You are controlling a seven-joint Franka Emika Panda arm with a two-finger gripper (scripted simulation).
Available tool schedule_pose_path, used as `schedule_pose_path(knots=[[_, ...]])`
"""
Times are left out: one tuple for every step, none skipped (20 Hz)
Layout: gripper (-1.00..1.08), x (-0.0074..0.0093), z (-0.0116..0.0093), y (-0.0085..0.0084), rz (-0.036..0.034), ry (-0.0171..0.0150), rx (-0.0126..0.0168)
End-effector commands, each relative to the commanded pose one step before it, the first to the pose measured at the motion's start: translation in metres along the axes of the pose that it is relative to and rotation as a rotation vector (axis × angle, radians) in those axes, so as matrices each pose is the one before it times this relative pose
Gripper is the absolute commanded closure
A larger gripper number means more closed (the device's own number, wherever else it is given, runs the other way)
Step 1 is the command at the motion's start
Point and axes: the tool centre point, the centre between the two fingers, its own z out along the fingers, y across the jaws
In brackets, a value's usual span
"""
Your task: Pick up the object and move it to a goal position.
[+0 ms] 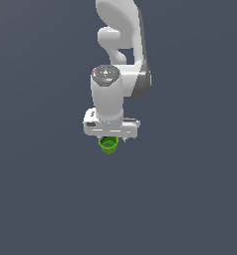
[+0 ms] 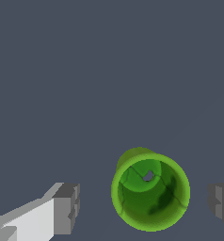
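Note:
The object is a small bright green cup (image 1: 109, 145), round with a thin rim, standing on the dark grey surface. In the exterior view it peeks out just below the white hand of my arm. In the wrist view I look down into the cup (image 2: 150, 190), open side up. My gripper (image 1: 112, 137) is open and sits right above the cup. In the wrist view my gripper (image 2: 144, 207) has one grey pad on each side of the cup, with a gap to each fingertip (image 2: 67, 207). The pads do not touch the cup.
A flat dark grey surface (image 1: 41, 199) fills both views. My white arm (image 1: 115, 60) rises toward the top of the exterior view. No goal marker shows.

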Motion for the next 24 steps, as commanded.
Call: schedule_pose_path(knots=[[-0.2,0.0,0.0,0.00001,0.0,0.0,0.0],[-0.2,0.00021,-0.00043,0.00007,0.00072,0.00095,0.00006],[-0.2,0.00064,-0.00103,0.00007,0.00191,0.00242,0.0002],[-0.2,0.00102,-0.00179,0.00022,0.00333,0.00417,0.00036],[-0.2,0.00137,-0.00239,0.0003,0.00468,0.0058,0.00054],[-0.2,0.00124,-0.00216,0.00031,0.00454,0.00552,0.00059],[-0.2,0.00079,-0.00136,0.00022,0.00319,0.00379,0.00046],[-0.2,0.00037,-0.00061,0.00011,0.00169,0.00194,0.00027],[-0.2,-0.00004,0.00004,0.0,0.0,0.0,0.0],[-0.2,-0.00034,0.00056,-0.00009,-0.00162,-0.00188,-0.00026],[-0.2,-0.00049,0.0009,-0.00028,-0.00309,-0.0034,-0.00057],[-0.2,-0.00066,0.00118,-0.00039,-0.00444,-0.00484,-0.00084],[-0.2,-0.00086,0.00152,-0.00051,-0.00587,-0.00638,-0.0011],[-0.2,-0.00108,0.00195,-0.00066,-0.00741,-0.00808,-0.00137],[-0.2,-0.00133,0.0024,-0.0008,-0.009,-0.00985,-0.00162],[-0.2,-0.00154,0.00279,-0.00093,-0.01051,-0.01152,-0.00184],[-0.2,-0.00172,0.00317,-0.00107,-0.012,-0.01318,-0.00205],[-0.2,-0.00191,0.00357,-0.00122,-0.01351,-0.01488,-0.00224],[-0.2,-0.0021,0.00397,-0.00137,-0.01504,-0.01661,-0.0024],[-0.2,-0.00226,0.00436,-0.00151,-0.01654,-0.01833,-0.00252],[-0.2,-0.00241,0.00474,-0.00166,-0.01803,-0.02005,-0.00261],[-0.2,-0.00255,0.00511,-0.0018,-0.01949,-0.02176,-0.00266],[-0.2,-0.00243,0.005,-0.00179,-0.01912,-0.02143,-0.00244],[-0.2,-0.00216,0.00458,-0.00165,-0.01754,-0.01974,-0.00209]])
